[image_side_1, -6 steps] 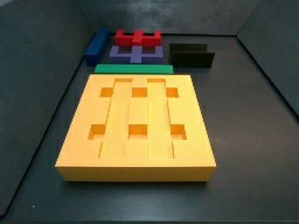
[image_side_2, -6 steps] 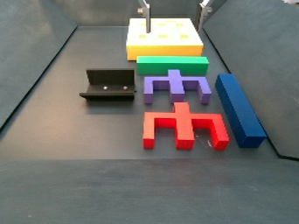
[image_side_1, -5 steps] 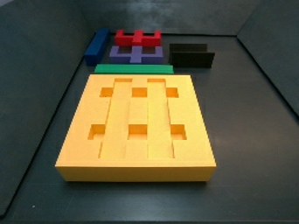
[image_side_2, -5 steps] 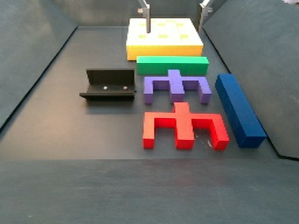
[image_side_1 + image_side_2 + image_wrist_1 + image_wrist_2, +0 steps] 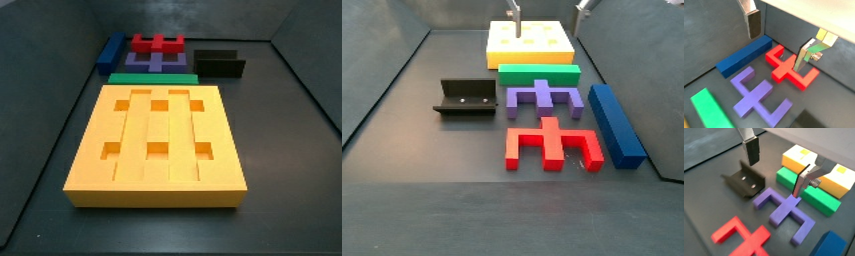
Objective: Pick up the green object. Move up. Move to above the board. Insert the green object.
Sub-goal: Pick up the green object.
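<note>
The green object is a flat green bar lying on the floor against the near end of the board, a thick yellow slab with square holes. Both side views show it beside the board. My gripper hangs high at the top edge of a side view, open, nothing between its fingers. In a wrist view the gripper looks down on the green object and board, one finger in line with the bar. The gripper is also open over a purple piece.
A purple piece, a red piece and a long blue bar lie in front of the green bar. The black fixture stands to the left of them. Dark walls surround the floor.
The gripper's fingertips have shifted slightly to the right in a side view. No piece has moved.
</note>
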